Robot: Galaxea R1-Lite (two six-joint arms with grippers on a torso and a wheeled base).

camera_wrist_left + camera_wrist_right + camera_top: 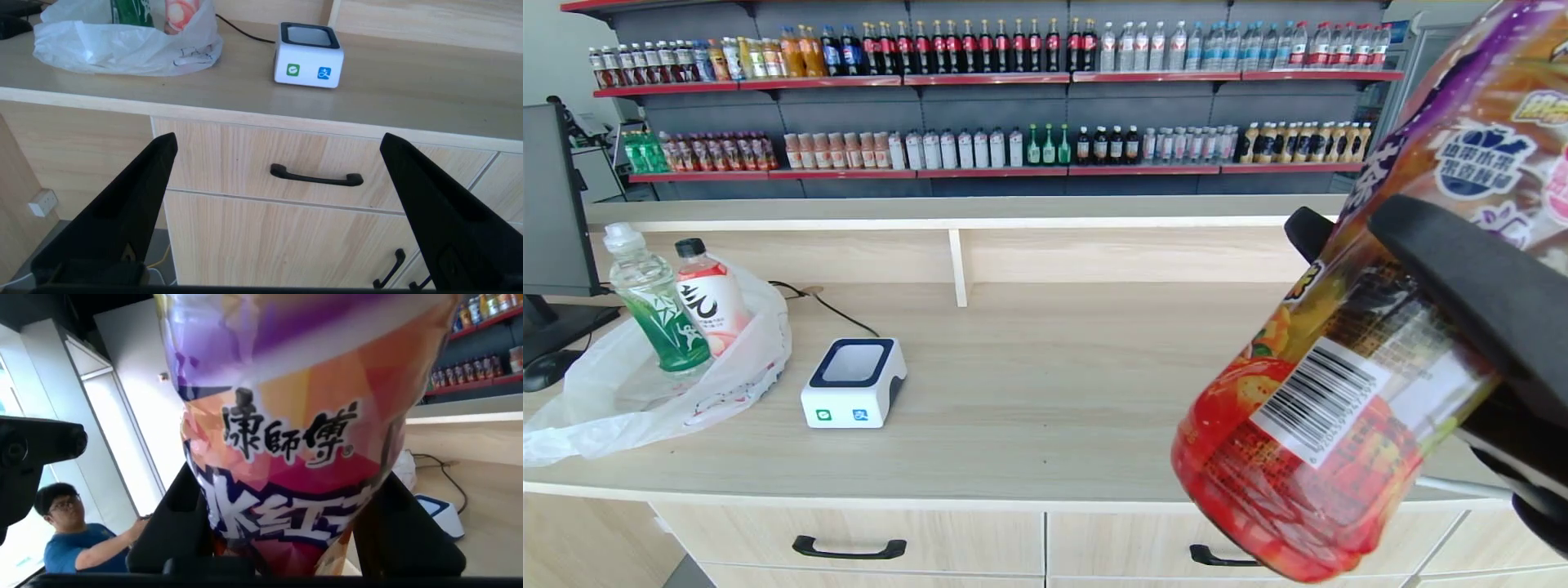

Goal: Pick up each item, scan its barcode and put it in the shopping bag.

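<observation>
Bottle point(1339, 392), glossy plastic-wrapped cylinder, clamped between right fingers point(1462, 278); left fingers point(122, 212) spread, empty.

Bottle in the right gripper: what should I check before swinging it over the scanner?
1. Grip: right gripper jaws shut on the bottle: ok.
2. Barcode turned toward the scanner: it faces the head camera instead: not ok.
3. Scanner window uncovered: ok.
4. Counter between bottle and scanner free of obstacles: ok.
5. Left gripper out of the way: open, low in front of the drawers: ok.
6. Room left in the shopping bag: cannot tell.
</observation>
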